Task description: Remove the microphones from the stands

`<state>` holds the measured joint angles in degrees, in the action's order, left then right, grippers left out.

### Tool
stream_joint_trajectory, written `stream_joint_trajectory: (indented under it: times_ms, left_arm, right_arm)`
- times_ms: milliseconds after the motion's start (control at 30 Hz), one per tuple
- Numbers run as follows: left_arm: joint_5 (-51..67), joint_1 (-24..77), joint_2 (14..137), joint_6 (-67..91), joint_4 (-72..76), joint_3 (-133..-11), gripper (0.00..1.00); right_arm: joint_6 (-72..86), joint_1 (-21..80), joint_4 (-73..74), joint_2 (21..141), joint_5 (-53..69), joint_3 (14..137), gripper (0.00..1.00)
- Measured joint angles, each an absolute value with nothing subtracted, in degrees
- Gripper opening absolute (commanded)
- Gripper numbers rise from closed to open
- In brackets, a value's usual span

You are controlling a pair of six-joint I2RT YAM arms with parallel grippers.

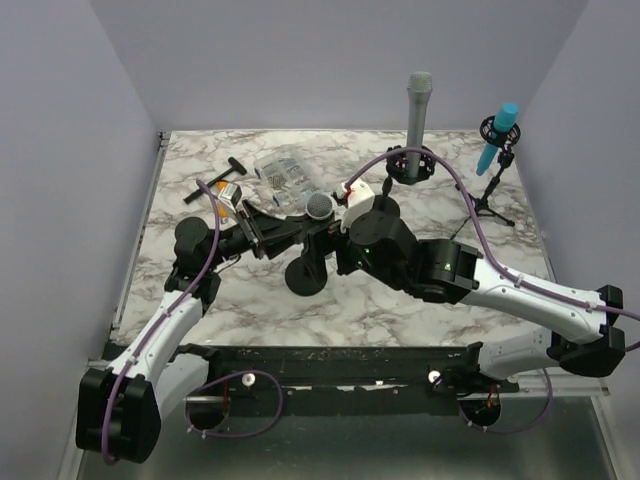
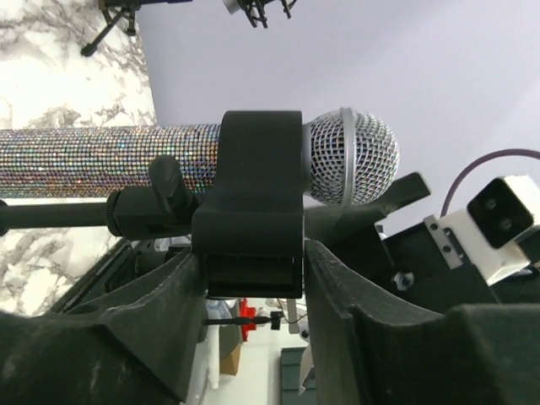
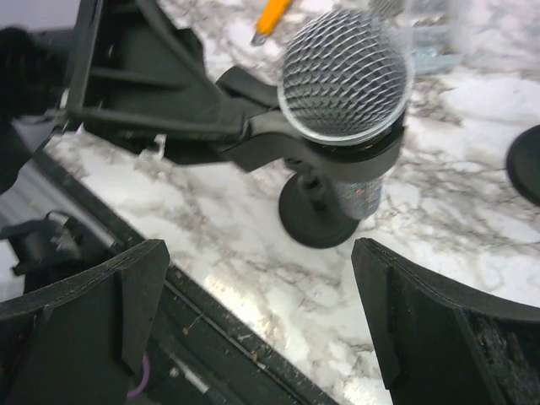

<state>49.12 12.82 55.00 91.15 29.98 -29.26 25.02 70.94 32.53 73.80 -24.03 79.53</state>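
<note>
Little is done: the glittery microphone (image 2: 346,169) sits fully in the clip (image 2: 257,202) of its stand (image 1: 305,278). The left gripper (image 2: 253,270) pinches the clip from both sides. The right gripper (image 3: 257,261) hovers beside its head, jaws wide and empty, so grasping and pulling are left to do.

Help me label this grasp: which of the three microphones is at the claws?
The glittery microphone, silver mesh head, its clip in the left claw; the grey microphone and teal microphone stand at the back, untouched.

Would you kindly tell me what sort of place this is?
Probably a robot lab booth: plain lilac walls enclose a marble-print table, with left arm and right arm bolted at its edge.
</note>
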Motion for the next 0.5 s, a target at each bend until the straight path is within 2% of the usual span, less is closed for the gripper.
stream_joint_trajectory:
  times_ms: [200,400,500]
  left_arm:
    - [48.7,12.6,51.5,87.7,25.7,-28.0,0.97]
    - [48.7,9.2,45.7,81.6,18.2,-27.9,0.99]
    - [48.5,7.9,42.9,75.5,11.0,-29.4,0.99]
  right_arm:
    - [22.6,70.8,35.1,78.3,-30.3,87.0,1.0]
    - [19.8,70.8,36.1,81.4,-33.0,92.7,1.0]
    - [18.9,70.0,36.4,82.7,-33.1,94.3,0.96]
